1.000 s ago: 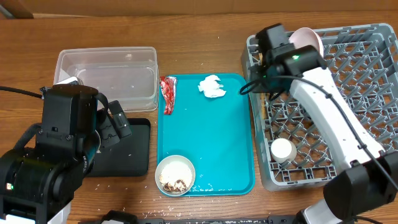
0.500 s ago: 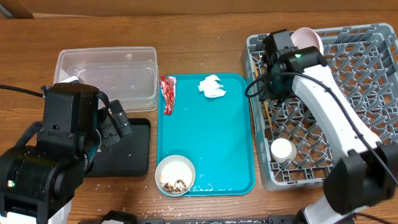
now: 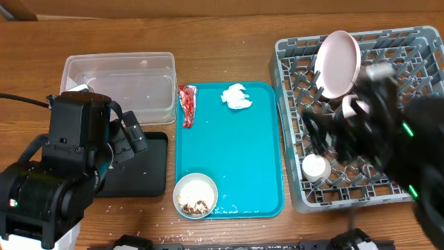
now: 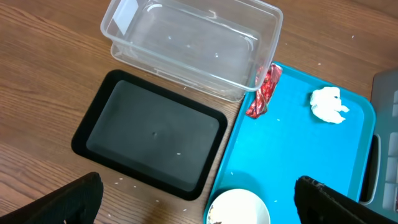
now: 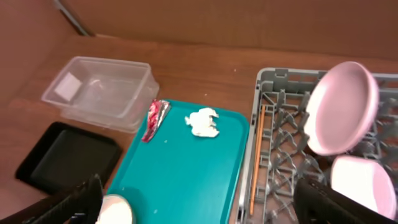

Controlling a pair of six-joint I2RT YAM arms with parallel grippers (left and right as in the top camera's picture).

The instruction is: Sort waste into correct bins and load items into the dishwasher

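Observation:
The grey dishwasher rack (image 3: 283, 52) holds an upright pink plate (image 3: 338, 62), a small pink bowl (image 5: 364, 180) and the chopsticks (image 5: 257, 152), which lie along its left edge. A red wrapper (image 3: 187, 104) and a white tissue wad (image 3: 236, 96) lie on the teal tray (image 3: 236, 153). So does the cream-white bowl (image 3: 195, 194), which has grains and brown bits in it. The clear tub (image 3: 119, 87) and black tray (image 3: 149, 170) sit to the left. My right gripper (image 5: 202, 208) hangs open and empty, high over the rack. Above the black tray's corner my left gripper (image 4: 202, 205) is open and empty too.
A small white cup-like object (image 3: 316, 167) stands in the rack's front left corner. Loose grains (image 4: 121, 181) dot the wood beside the black tray. My right arm (image 3: 378, 139) is a blur over the rack's middle.
My right gripper has opened and let go of the chopsticks, which now lie in the rack. That arm has pulled back from the rack's far left corner. The left arm has not moved.

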